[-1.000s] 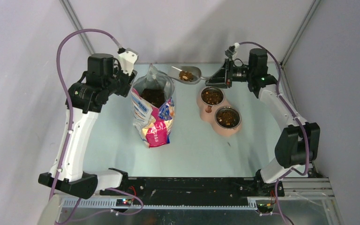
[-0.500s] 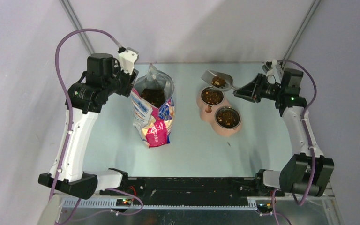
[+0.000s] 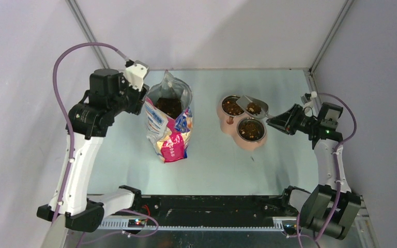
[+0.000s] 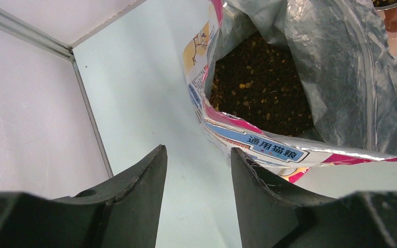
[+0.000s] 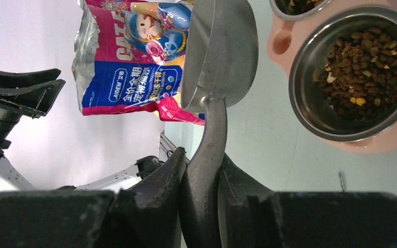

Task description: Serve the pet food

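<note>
A scoop (image 3: pixel 245 101) of pet food (image 3: pixel 254 108) is clamped by its handle in the right gripper (image 3: pixel 273 120) above the pink double bowl (image 3: pixel 229 124), so tipping it out is judged to be the next move, while the left gripper (image 4: pixel 196 153) is seen parted and empty beside the open bag (image 3: pixel 169 132).

Plain white walls (image 3: pixel 212 31) are enclosing a pale green table (image 3: pixel 217 165), with grey metal struts (image 3: pixel 84 26) running up the back corners.

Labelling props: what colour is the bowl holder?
Salmon pink holder, clearest in the right wrist view.
</note>
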Controlling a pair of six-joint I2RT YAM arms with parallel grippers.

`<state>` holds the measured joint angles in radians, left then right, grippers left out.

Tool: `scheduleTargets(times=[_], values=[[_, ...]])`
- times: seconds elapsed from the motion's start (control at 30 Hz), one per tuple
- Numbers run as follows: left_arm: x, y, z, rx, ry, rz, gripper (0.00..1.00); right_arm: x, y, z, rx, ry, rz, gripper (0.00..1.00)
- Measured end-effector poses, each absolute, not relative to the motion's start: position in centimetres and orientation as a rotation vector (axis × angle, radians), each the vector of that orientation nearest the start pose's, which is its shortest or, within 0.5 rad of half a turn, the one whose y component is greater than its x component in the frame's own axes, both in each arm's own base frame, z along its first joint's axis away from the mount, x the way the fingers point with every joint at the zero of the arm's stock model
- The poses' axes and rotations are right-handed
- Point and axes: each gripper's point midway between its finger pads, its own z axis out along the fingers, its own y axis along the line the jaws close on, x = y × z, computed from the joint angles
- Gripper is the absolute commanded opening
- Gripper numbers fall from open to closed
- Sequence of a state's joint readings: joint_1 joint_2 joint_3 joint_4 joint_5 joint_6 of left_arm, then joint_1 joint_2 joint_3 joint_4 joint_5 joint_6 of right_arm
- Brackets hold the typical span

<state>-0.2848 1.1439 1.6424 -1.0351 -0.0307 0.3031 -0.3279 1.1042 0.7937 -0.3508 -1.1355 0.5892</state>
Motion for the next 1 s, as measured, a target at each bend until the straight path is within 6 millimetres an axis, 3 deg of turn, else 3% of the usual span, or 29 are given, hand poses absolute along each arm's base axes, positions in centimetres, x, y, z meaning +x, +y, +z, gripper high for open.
scheduleTargets(times=[0.7, 1.0], values=[[28.1, -6.8, 35.4, 0.612, 2.038, 0.003, 0.56, 25.3, 4.7, 20.1, 0.387, 2.085, 1.239, 0.00], [28.7, -7.3, 34.6, 0.630, 2.063, -0.019, 0.56, 23.5, 4.6, 17.0, 0.431, 2.231, 1.198, 0.00]])
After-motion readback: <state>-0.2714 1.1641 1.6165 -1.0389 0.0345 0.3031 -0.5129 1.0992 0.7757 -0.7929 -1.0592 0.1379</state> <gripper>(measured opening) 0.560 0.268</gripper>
